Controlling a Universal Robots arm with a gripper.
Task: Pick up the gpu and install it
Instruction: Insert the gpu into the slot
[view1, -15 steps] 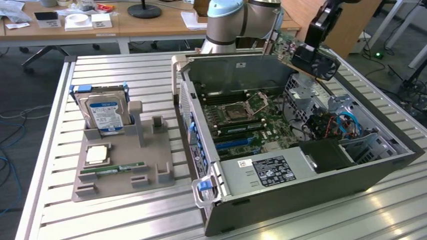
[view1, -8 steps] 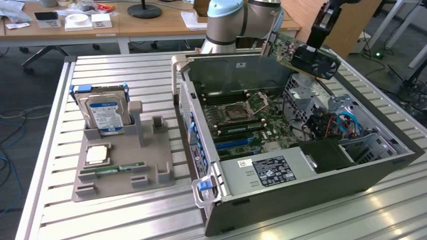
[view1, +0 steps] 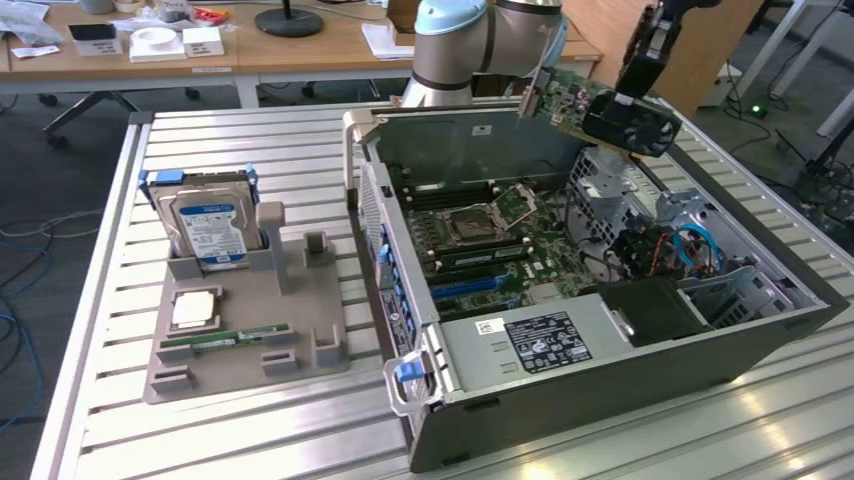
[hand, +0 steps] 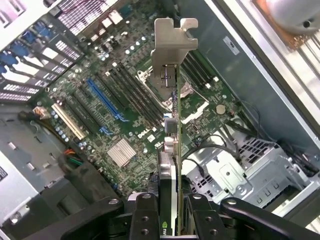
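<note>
My gripper (view1: 630, 82) hangs above the back right corner of the open computer case (view1: 747, 345) and is shut on the gpu (view1: 594, 108). The card is in the air, tilted, showing its green board and a dark fan face. In the wrist view the gpu (hand: 173, 150) is seen edge-on, clamped between my two black fingers (hand: 145, 217). Its silver end bracket (hand: 172, 42) points away from me over the motherboard (hand: 125, 125). The card touches nothing inside the case.
A blue slot (hand: 106, 101) and several black slots lie on the motherboard below. Drive cage and cables (view1: 674, 245) fill the case's right side in the exterior view. On its left, a grey holder (view1: 314, 360) carries a hard drive (view1: 210, 228), a CPU (view1: 195, 309) and a RAM stick (view1: 224, 341).
</note>
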